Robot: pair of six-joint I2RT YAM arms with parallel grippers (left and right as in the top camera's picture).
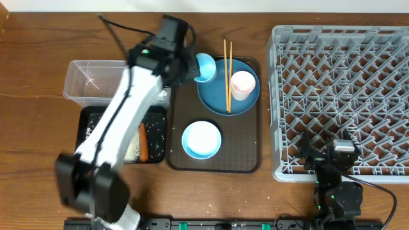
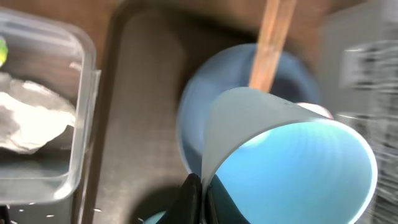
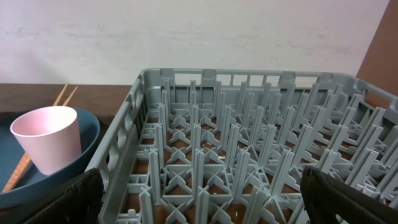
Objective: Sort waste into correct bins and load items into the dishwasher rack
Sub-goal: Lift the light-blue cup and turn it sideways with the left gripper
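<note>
Left pincer [image 2: 199, 196] clamps rim of light blue cup [image 2: 292, 162], tilted at far-left edge of round blue plate [image 1: 246, 102]. Right pincer [image 3: 205, 202] open near grey lattice rack [image 1: 339, 96]. Best: lift clear of wooden chopsticks [image 1: 227, 70], carry right.

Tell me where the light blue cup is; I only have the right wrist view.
Observer: The left pincer grips the light blue cup, tipped on its side, above the brown tray.
Operator: Report the black bin.
Observer: The carrot lies in the black tray.
Operator: Now check the clear one.
Observer: The crumpled tissue sits inside the clear tub.
</note>
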